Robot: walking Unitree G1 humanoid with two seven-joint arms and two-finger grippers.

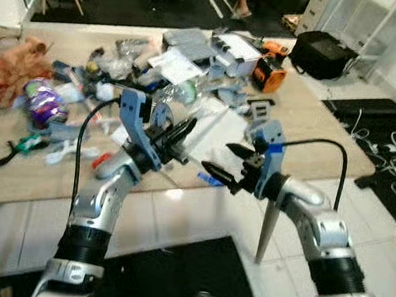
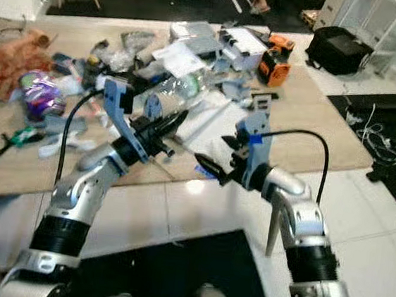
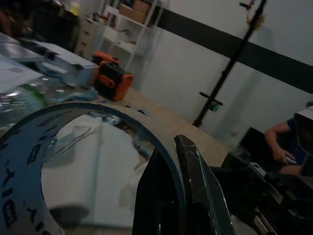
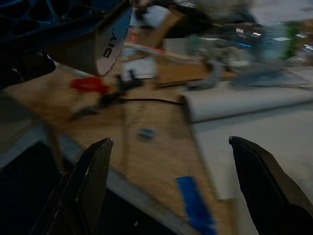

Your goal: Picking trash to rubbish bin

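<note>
Left wrist view shows the left gripper (image 1: 178,136) clamped on a blue tape roll (image 3: 29,147), held above the table's near edge. Beside it the right gripper (image 1: 230,165) hangs with fingers spread over a blue scrap (image 4: 193,200). Beyond, the table (image 1: 312,143) carries blurred clutter.

Cluttered wooden table (image 1: 312,143) on tiles (image 1: 198,216)

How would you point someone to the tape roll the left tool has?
Start at the long wooden table strewn with clutter. At its near edge, the left tool is shut on the tape roll: a grey-blue ring printed with dark lettering. Unlike the items around it, it is lifted off the tabletop.
</note>
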